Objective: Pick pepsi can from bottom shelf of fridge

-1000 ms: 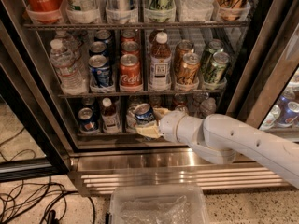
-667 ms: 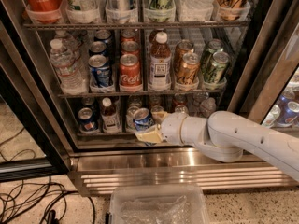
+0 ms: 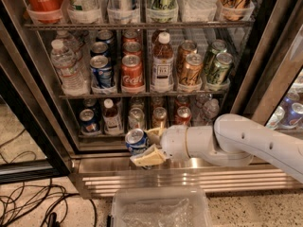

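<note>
Although the bottom shelf (image 3: 97, 136) lies just behind it, the pepsi can (image 3: 136, 140) sits out in front of that rack, tilted, pinched between the two cream fingers (image 3: 150, 157) of the gripper (image 3: 142, 147). The gripper is clenched on the can, one finger behind it and one in front, and the can hangs over the ribbed steel base of the fridge (image 3: 189, 178).

Behind the gripper, small cans and a bottle (image 3: 112, 117) stand on the bottom shelf. Above the gripper, the next rack carries a red Coca-Cola can (image 3: 132, 74), a blue can (image 3: 102, 71), a brown drink bottle (image 3: 162, 63), gold-brown cans (image 3: 191, 70) and green cans (image 3: 218, 67). Back from the gripper, the white arm (image 3: 255, 143) runs off toward the picture's edge. Directly below the gripper lies a clear plastic bin (image 3: 161, 207) on the floor, and well off to the fingertip side black cables (image 3: 28, 202) trail.
</note>
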`<action>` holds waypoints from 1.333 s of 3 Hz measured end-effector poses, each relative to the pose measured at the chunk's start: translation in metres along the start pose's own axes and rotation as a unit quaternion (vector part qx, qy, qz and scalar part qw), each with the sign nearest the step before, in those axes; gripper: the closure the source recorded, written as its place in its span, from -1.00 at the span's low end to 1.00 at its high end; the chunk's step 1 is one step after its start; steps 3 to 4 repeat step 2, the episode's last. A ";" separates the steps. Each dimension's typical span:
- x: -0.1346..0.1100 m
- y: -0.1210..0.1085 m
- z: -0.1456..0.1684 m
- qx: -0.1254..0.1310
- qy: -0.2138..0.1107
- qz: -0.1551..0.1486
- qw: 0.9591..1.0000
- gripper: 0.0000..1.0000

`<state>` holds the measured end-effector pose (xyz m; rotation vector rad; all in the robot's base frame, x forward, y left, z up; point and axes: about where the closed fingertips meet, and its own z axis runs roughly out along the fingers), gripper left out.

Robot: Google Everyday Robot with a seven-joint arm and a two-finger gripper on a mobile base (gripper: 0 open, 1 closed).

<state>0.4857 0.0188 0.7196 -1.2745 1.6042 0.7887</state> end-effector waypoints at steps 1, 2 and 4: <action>-0.015 0.039 0.003 -0.044 -0.022 -0.009 0.999 1.00; -0.015 0.039 0.003 -0.044 -0.022 -0.009 0.999 1.00; -0.015 0.039 0.003 -0.044 -0.022 -0.009 0.999 1.00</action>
